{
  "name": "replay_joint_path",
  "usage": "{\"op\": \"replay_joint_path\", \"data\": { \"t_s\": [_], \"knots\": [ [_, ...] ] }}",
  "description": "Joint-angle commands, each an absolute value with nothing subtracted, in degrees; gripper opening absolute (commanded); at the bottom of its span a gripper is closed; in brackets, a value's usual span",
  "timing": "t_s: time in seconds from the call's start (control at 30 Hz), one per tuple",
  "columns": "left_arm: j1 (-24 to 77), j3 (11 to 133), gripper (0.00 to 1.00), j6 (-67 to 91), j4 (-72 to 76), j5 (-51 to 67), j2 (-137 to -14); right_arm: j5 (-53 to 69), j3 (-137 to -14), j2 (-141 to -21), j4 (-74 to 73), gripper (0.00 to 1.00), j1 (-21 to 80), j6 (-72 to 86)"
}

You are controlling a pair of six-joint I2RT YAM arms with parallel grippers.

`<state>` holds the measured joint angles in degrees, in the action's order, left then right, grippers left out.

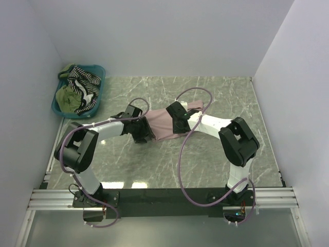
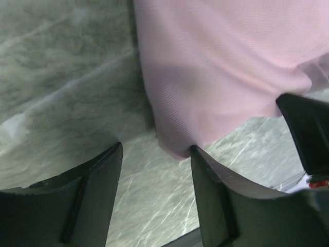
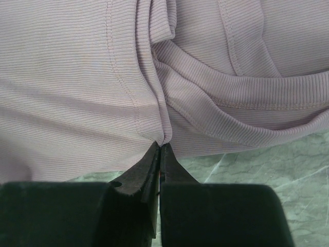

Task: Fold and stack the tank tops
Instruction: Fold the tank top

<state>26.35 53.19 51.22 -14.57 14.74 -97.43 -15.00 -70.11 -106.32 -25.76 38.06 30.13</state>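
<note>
Pink tank top (image 1: 165, 127): centre of counter (image 1: 221, 98), layers overlapping, fold apparently unfinished, nothing stacked.
Right gripper (image 3: 160, 146): pinched on its gathered fold.
Left gripper (image 2: 157, 146): wide, straddling a hem corner, holding nothing.
Striped top (image 1: 85, 78), olive top (image 1: 66, 96): teal basket (image 1: 100, 72), 10 o'clock (both awaiting folding).

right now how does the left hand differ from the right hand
The left hand is open; the right hand is shut. The left hand grips nothing, with a corner of the pink tank top beside it; the right hand pinches a fold of it. Both sit low at that top.
</note>
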Motion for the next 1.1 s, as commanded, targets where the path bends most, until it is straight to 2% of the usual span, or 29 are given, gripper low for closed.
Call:
{"op": "replay_joint_path", "data": {
  "t_s": [0.0, 0.27, 0.5, 0.77, 0.83, 0.93, 1.03, 1.07],
  "knots": [
    [27.68, 56.33, 0.61, 54.14, -15.89, 11.61, -99.23, -15.12, -69.87, -106.88, -24.7, 0.0, 37.44, 29.53],
    [29.18, 57.92, 0.5, 53.88, -21.62, 4.84, -100.99, -14.33, -69.0, -106.26, -23.82, 0.0, 36.56, 29.36],
    [29.27, 59.24, 0.27, 51.16, -25.66, 2.02, -102.04, -13.45, -68.64, -105.91, -23.29, 0.0, 35.51, 28.74],
    [29.35, 57.4, 0.12, 49.75, -26.28, 2.98, -100.99, -11.96, -68.73, -106.26, -23.2, 0.0, 35.07, 27.86],
    [29.53, 56.69, 0.01, 49.92, -26.37, 3.51, -100.46, -11.6, -68.64, -106.35, -23.2, 0.0, 35.16, 27.42],
    [30.14, 55.64, 0.01, 50.36, -26.45, 3.87, -99.5, -11.16, -67.94, -106.35, -23.12, 0.0, 35.16, 27.16],
    [30.94, 55.02, 0.01, 50.8, -26.46, 4.92, -98.79, -11.16, -67.24, -106.17, -23.12, 0.09, 35.16, 27.16],
    [31.11, 54.93, 0.02, 50.71, -26.54, 5.18, -98.62, -11.08, -66.98, -105.74, -22.94, 0.17, 35.24, 27.07]
  ]
}}
